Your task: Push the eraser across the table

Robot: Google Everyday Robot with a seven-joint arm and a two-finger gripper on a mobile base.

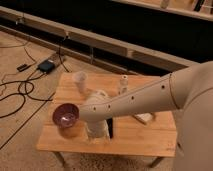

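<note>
Showing one gripper (97, 131) hanging just left of one black eraser (110, 127), lying front-middle on one wooden table (150, 142), hiding whether open or closed, sharing space with one purple bowl (65, 115), one cup (80, 80), one bottle (122, 84), one cream block (146, 119)

Cream arm (150, 95), dark dots (162, 86), gripper (98, 133) above table (145, 141)

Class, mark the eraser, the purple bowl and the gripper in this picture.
eraser (109, 128): camera view, on its visible dark strip beside the gripper.
purple bowl (65, 115): camera view, on its inside.
gripper (97, 131): camera view, on its lower end, between purple bowl and eraser.
</note>
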